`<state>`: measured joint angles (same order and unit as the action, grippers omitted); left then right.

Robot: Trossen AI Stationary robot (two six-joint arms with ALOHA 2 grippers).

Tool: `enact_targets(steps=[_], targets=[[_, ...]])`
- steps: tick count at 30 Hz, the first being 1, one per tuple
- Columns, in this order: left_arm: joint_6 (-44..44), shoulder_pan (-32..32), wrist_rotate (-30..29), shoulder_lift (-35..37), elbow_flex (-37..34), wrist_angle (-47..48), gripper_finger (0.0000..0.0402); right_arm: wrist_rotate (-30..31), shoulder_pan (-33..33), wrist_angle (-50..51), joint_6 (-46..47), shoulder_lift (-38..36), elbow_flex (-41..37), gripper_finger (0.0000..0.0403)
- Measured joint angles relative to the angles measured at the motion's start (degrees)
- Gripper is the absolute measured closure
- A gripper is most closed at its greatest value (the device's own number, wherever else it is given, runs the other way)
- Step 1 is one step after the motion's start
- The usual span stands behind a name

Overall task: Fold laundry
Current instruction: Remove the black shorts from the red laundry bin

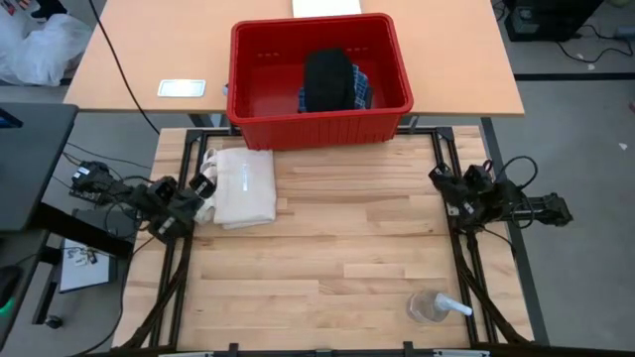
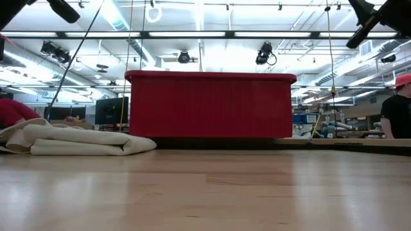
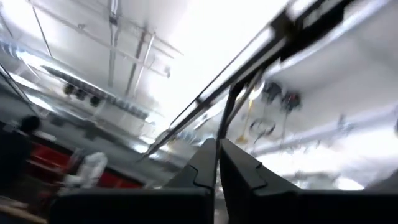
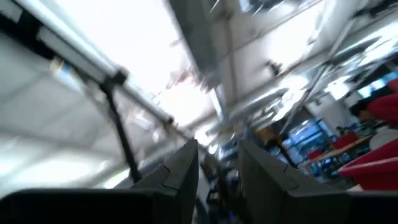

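A pale cream-grey garment (image 1: pixel 243 185) lies folded flat on the table's far left part; in the low view the garment (image 2: pixel 77 141) shows as a low stack. A plain black garment (image 1: pixel 327 79) and a blue-and-white plaid one (image 1: pixel 362 91) lie inside the red bin (image 1: pixel 248 99). My left gripper (image 3: pixel 217 142) is shut and points up at the ceiling. It sits at the table's left edge, beside the folded garment's left side. My right gripper (image 4: pixel 217 146) is open, also tipped upward, and is moving above the table's right edge.
The red bin (image 2: pixel 212 106) stands across the table's far edge. A clear cup with a white piece (image 1: pixel 434 306) lies near the table's near right corner. A white flat item (image 1: pixel 182 88) rests on the far table. A person in a red cap (image 2: pixel 399 106) stands far behind.
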<state>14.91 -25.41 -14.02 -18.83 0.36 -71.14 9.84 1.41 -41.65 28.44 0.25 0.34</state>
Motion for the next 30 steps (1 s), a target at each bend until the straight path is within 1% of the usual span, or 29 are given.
enact_targets(steps=[2,5,7,9,14,17,20,22,24,27,29,30], targets=[[1.91,0.13,-2.3,0.02,0.0,-0.52,0.0377,4.15,0.0,-2.46,1.5,0.0,0.0,0.0279],[2.28,0.17,-7.59,-0.02,0.0,-0.37,0.0377,10.46,0.0,-5.98,4.8,0.0,0.0,0.0279],[2.28,0.17,-9.29,0.0,0.0,-0.34,0.0377,13.91,0.0,-6.83,7.84,0.0,0.0,0.0279],[1.89,0.17,-11.24,0.0,0.0,-0.26,0.0377,16.68,0.0,-6.4,10.15,0.02,0.0,0.0279],[-0.5,0.17,-19.45,0.0,0.0,-0.26,0.0377,24.37,0.0,-3.97,13.96,0.94,0.0,0.0279],[2.35,0.17,-23.04,0.0,0.0,-0.26,0.0377,27.71,0.0,-4.01,18.12,1.9,0.0,0.0279],[6.8,0.17,-23.83,0.0,0.0,-0.26,0.0377,27.18,0.0,-4.15,25.22,3.14,0.0,0.0279],[7.18,0.17,-24.27,-0.02,0.0,-0.24,0.0377,26.63,0.01,-4.12,26.73,4.55,0.0,0.0279],[7.45,0.17,-27.19,-0.25,0.25,0.43,0.0377,27.18,0.0,-4.15,27.45,6.56,0.0,0.0279],[8.14,0.31,-34.51,-1.46,3.52,7.52,0.0377,27.99,0.0,-3.71,28.81,10.43,0.35,0.0279],[10.48,0.73,-35.43,-2.32,6.43,15.68,0.0377,27.63,0.0,-3.7,29.01,13.36,1.31,0.0279],[12.46,0.91,-35.37,-3.02,8.16,21.33,0.0377,27.42,0.0,-3.72,28.99,14.86,1.91,0.0279]])
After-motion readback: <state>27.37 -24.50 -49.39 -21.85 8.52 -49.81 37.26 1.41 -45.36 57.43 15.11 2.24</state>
